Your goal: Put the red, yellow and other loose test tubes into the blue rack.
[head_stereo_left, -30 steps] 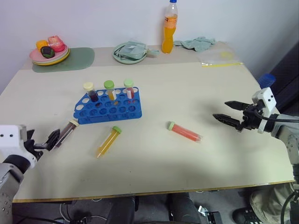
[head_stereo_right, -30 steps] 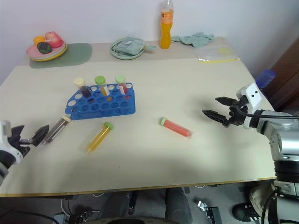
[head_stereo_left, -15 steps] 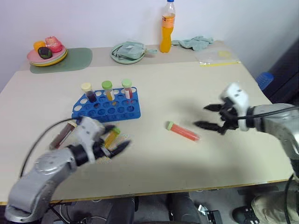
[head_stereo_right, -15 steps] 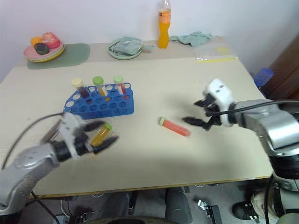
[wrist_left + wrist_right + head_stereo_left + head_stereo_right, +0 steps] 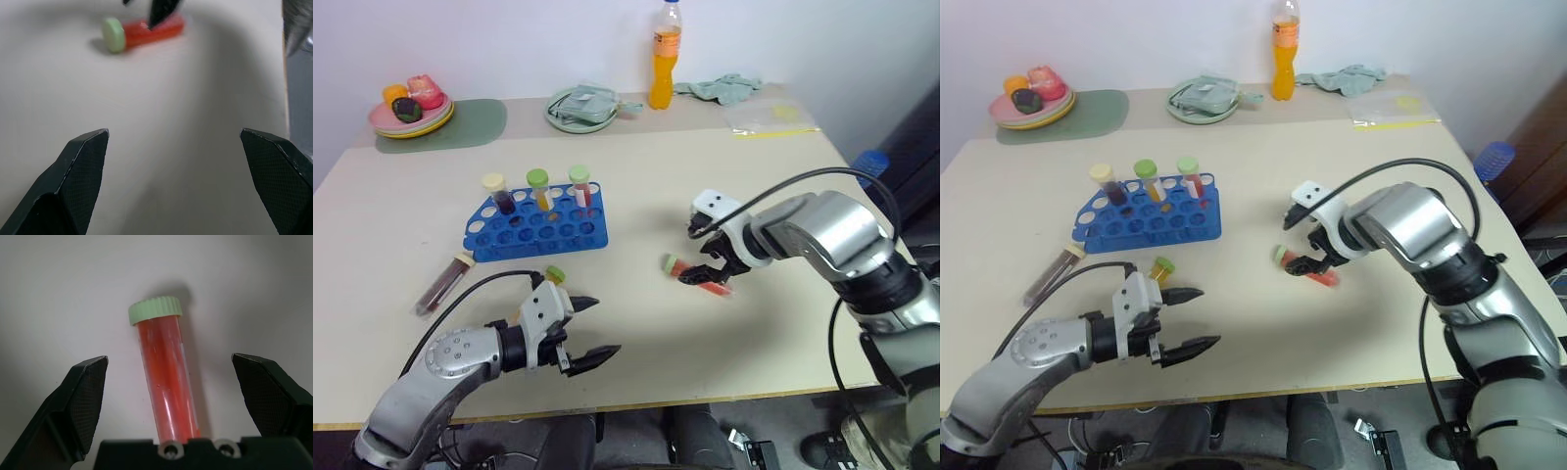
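Our right end effector [image 5: 171, 382] has swung in over the red tube [image 5: 167, 382], fingers apart astride it, unclamped; left end effector [image 5: 578, 333] also apart.

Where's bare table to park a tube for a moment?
Free: the stretch between the blue rack and the right gripper, and the far-right corner by the plastic bag. Crowded: around the left gripper, over the yellow tube.
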`<move>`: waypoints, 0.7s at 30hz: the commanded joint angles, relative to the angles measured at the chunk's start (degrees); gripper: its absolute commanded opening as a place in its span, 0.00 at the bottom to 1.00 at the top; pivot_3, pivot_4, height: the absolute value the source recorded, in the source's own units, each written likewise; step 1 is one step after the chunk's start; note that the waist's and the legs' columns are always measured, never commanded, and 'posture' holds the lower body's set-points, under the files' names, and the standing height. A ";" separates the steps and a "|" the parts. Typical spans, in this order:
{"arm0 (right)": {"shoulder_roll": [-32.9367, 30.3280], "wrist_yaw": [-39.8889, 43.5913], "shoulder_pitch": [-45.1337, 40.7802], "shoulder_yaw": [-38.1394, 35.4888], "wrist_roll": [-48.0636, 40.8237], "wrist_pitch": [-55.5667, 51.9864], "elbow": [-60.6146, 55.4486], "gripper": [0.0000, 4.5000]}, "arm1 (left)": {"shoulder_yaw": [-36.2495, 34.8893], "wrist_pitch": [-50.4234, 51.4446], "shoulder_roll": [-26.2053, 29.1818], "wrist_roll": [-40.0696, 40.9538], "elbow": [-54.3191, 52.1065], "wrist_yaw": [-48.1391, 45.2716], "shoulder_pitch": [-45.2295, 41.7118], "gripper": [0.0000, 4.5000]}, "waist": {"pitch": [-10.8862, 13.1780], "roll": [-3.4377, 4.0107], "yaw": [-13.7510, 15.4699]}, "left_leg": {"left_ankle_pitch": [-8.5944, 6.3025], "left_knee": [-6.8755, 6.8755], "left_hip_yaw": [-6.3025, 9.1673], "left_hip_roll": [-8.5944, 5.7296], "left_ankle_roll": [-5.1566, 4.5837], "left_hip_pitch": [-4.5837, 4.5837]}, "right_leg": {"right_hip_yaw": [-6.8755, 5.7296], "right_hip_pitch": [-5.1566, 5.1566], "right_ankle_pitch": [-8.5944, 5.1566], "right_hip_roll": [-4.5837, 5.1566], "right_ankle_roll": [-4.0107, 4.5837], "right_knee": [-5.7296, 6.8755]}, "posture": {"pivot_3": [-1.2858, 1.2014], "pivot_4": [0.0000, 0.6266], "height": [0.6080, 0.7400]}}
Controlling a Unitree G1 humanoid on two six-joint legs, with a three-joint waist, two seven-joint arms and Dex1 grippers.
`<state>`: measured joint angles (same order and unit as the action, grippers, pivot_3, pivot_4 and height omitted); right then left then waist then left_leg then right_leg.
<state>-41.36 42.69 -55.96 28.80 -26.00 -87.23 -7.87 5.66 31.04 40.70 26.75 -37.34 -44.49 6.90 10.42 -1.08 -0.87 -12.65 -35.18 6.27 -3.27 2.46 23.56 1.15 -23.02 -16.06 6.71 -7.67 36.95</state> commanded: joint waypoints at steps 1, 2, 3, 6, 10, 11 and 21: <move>0.86 -0.14 -2.68 3.01 1.28 0.76 2.26 1.00 | -0.22 -2.45 0.44 -0.46 -3.07 -0.73 1.28 0.98 | 0.01 0.01 0.01 | 0.00 0.00 0.00 0.00 0.00 0.00 | 0.00 -0.02 0.00 -0.02 0.00 0.01 | 0.52 0.24 1.00; 1.01 -0.12 -2.88 3.84 1.58 1.20 3.00 0.88 | -0.44 -2.62 0.30 -0.32 -3.38 -0.72 1.67 1.00 | 0.01 0.01 0.08 | 0.00 0.01 -0.01 0.01 0.00 0.01 | 0.01 -0.04 0.00 -0.01 0.00 0.01 | 0.52 0.24 1.00; 1.28 -0.04 -3.07 4.24 1.58 1.08 3.62 0.81 | -0.68 -2.71 0.13 -0.18 -3.57 -0.61 2.02 1.00 | 0.01 0.01 0.18 | 0.00 0.00 0.00 0.01 0.00 0.03 | 0.01 -0.04 0.00 0.00 0.00 0.01 | 0.52 0.24 1.00; 1.71 0.84 -3.57 5.06 1.11 0.79 4.53 0.48 | -0.14 -3.01 -0.22 -0.92 -3.98 0.14 2.72 1.00 | 0.01 0.01 0.15 | 0.00 -0.01 0.00 -0.01 0.00 0.04 | 0.01 -0.04 0.01 0.04 -0.01 0.01 | 0.52 0.24 1.00; 1.39 1.78 -4.27 4.46 0.42 0.92 3.49 0.16 | 0.43 -2.81 -0.69 -1.35 -4.48 0.88 2.91 1.00 | 0.01 0.02 0.07 | 0.00 0.00 -0.01 -0.02 0.00 0.04 | 0.01 -0.07 0.01 0.00 -0.01 0.03 | 0.52 0.24 1.00; 0.83 2.37 -4.33 3.80 0.03 1.40 2.57 0.16 | 0.31 -2.78 -0.78 -1.31 -4.58 1.08 3.07 1.00 | 0.01 0.02 0.07 | 0.00 0.00 -0.01 -0.02 0.00 0.04 | 0.01 -0.08 0.01 0.00 -0.01 0.03 | 0.52 0.24 1.00; 11.13 1.42 17.53 -19.99 0.68 51.45 -11.71 0.16 | -15.12 -1.65 -8.46 4.14 -1.09 11.14 1.73 1.00 | -0.01 -0.04 -0.12 | -0.01 -0.07 -0.02 -0.03 -0.02 0.02 | -0.04 -0.01 0.01 -0.05 -0.06 0.11 | 0.52 0.24 1.00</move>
<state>-32.19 45.20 -38.21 12.14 -25.03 -42.87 -17.30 -6.54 29.50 32.55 29.59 -38.38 -34.81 8.75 10.41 -1.12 -0.99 -12.66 -35.25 6.25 -3.28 2.44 23.53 1.13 -23.02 -16.05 6.61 -7.73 37.09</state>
